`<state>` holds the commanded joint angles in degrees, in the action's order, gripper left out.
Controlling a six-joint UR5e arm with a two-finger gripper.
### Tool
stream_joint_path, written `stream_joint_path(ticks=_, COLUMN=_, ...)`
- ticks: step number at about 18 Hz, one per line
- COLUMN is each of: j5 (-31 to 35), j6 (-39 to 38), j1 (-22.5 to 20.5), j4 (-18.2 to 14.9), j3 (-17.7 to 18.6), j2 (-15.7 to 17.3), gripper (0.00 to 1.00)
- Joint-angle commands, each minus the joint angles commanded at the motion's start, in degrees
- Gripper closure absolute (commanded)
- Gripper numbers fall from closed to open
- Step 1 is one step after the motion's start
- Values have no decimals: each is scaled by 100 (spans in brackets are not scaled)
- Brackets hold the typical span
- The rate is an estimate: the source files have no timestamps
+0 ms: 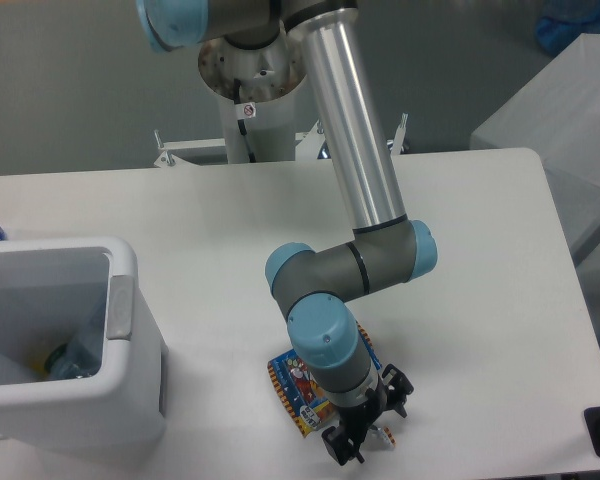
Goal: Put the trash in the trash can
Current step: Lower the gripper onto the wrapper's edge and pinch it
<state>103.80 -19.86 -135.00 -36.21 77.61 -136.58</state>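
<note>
Lighting is even and moderately bright. The table [480,300] shows soft shadows. Focus is slightly soft throughout.

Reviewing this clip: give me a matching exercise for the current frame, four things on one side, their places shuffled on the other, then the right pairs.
Things:
1. snack packet
2. foil wrapper
3. crushed bottle
4. gripper

Places:
A. inside the trash can
B. on the table, partly hidden under the arm's wrist
C. low over the table's near edge, fingers down at the wrapper
D. on the table, between the gripper's fingers

Pairs: 1-B, 2-D, 3-A, 4-C
</note>
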Motion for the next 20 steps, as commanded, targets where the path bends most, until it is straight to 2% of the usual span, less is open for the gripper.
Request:
stream_joint_path(ticks=3, j5=52, j6=9, j1=0, j4=9, j3=-9, j2=-52, gripper=12)
stream_joint_path(ticks=6, j5=88, j6=0, j1=0, j4=9, j3=-18, j2=-44, gripper=21)
stream_joint_path(ticks=10, j5=97, j6=-9, j1=9, j4=0, j3=9, j2=-44, gripper=42)
stream_joint_path(ticks=18, j5=88, j6=-18, j1=70, j4=0, j3=0, j2=-18, gripper=65)
stream_joint_path(ticks=20, j5=79, j6=-18, j1=79, j4=0, j3=0, j2=-9, gripper=74)
